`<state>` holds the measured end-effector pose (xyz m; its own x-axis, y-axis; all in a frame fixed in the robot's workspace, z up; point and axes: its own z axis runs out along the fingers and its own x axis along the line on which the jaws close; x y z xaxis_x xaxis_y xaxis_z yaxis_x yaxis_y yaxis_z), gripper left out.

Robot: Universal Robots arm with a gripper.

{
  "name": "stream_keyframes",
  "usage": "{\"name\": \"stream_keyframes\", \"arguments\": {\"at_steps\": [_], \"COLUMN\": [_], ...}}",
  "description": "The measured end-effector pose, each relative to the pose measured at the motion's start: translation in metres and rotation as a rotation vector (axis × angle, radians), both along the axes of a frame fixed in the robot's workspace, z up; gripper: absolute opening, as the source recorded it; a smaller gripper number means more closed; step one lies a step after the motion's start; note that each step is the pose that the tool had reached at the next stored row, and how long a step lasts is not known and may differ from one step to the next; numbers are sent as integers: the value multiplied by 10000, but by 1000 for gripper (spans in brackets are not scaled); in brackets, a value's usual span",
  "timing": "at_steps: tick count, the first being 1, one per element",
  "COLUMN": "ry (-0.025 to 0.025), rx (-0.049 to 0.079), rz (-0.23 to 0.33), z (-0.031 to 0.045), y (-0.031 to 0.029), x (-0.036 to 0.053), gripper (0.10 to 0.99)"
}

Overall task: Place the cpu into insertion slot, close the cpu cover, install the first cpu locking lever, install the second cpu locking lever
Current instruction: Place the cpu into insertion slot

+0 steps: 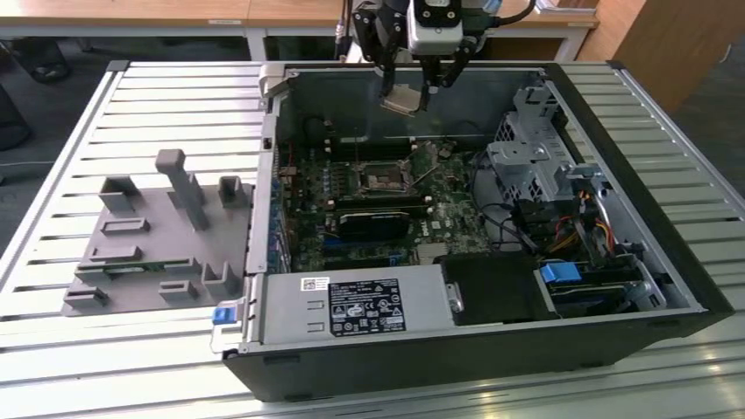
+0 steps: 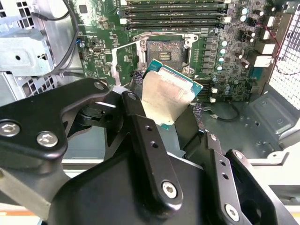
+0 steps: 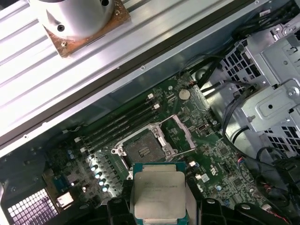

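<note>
Black fingers (image 2: 143, 136) of the gripper (image 2: 165, 105) are closed on the cpu (image 2: 166, 93), pinching it by two opposite edges (its pale metal top shows in both wrist views). Chip and gripper hang in the air over the open computer case (image 1: 686, 288). Below the gripper, well apart from it, lies the insertion slot (image 3: 144, 150) with its dark centre exposed. The cpu cover (image 3: 180, 133) stands swung open just beside this slot.

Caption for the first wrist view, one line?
Gripper holding the cpu above the empty insertion slot.
</note>
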<state>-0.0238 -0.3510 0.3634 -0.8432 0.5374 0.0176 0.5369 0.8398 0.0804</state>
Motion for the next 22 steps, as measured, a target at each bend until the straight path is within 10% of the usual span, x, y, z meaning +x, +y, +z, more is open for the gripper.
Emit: {"name": "stream_keyframes", "arguments": {"at_steps": [22], "ry": [0], "rx": [0], "rz": [-1125], "z": [-5], "y": [0], "x": [0], "gripper": [525]}}
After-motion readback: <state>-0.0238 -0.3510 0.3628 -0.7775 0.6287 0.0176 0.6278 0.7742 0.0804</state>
